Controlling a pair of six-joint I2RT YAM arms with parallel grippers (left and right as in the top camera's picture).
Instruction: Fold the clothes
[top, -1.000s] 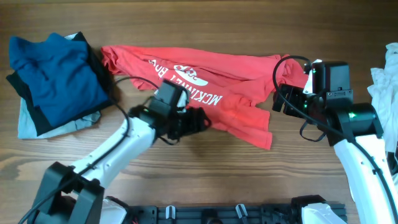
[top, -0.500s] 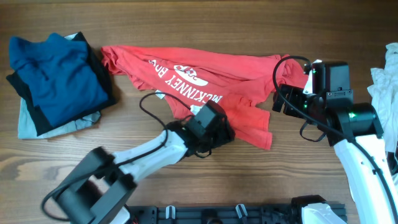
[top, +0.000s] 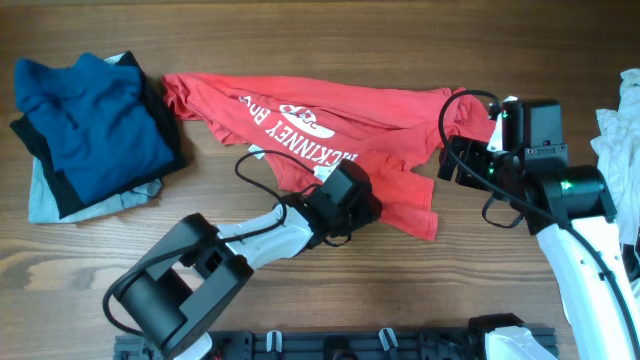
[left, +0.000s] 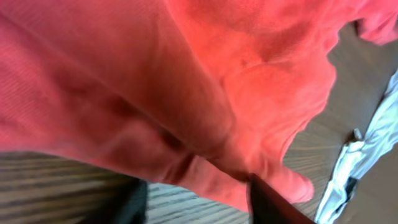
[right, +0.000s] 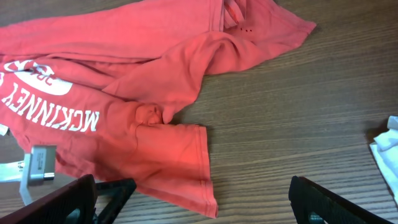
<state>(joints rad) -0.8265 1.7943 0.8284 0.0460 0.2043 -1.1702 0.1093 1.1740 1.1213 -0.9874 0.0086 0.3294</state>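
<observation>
Targeting the red T-shirt hem, left end effector sits buried in cloth — can't tell if clamped (fabric fills its view); right end effector released, poised near the sleeve, likely to spread it.

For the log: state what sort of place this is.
Likely a robotics lab bench: two robot arms at a wooden table, a rumpled red T-shirt, a pile of clothes.

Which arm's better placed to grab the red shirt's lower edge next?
Probably left: the left gripper sits at the lower edge of the red shirt, cloth filling its wrist view. The right gripper is open by the sleeve.
</observation>
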